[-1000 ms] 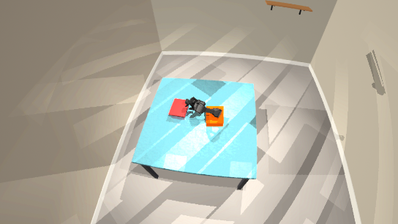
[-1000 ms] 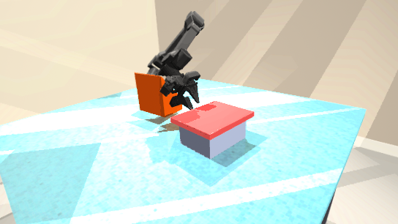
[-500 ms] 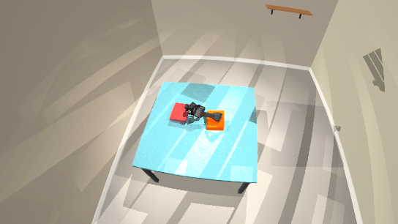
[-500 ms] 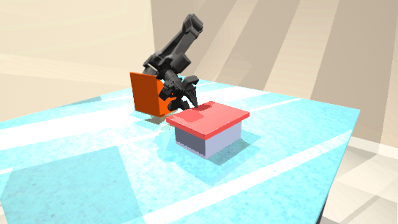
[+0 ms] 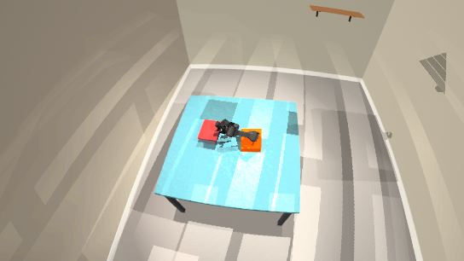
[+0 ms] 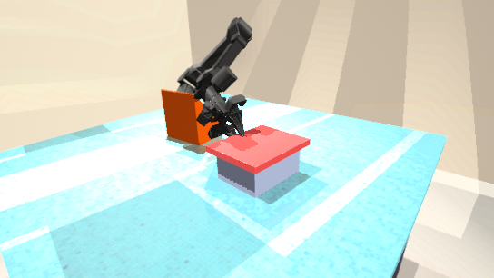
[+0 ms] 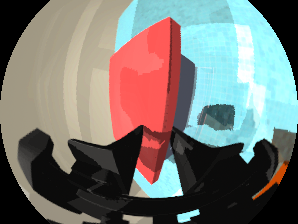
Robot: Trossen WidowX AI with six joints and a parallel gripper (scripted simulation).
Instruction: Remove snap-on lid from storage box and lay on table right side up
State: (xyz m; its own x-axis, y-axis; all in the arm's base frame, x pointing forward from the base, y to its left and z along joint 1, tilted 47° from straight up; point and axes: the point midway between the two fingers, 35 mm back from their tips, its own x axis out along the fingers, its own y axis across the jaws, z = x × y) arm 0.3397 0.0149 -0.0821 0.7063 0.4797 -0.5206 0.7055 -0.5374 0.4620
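Observation:
The storage box (image 6: pixel 268 176) is pale grey and stands on the blue table with its red snap-on lid (image 6: pixel 258 146) on top and level. The lid also shows in the overhead view (image 5: pixel 207 130) and fills the middle of the wrist view (image 7: pixel 148 90). My gripper (image 6: pixel 236 129) reaches down from the arm to the lid's near edge, the one facing the arm's base. In the wrist view the two dark fingers straddle that edge but do not press on it. The gripper is still partly open at the lid's edge.
The arm's orange base block (image 6: pixel 182 117) stands right behind the box, also seen in the overhead view (image 5: pixel 251 140). The table's edges lie well away from the box on all sides. A wooden shelf (image 5: pixel 337 11) hangs on the far wall.

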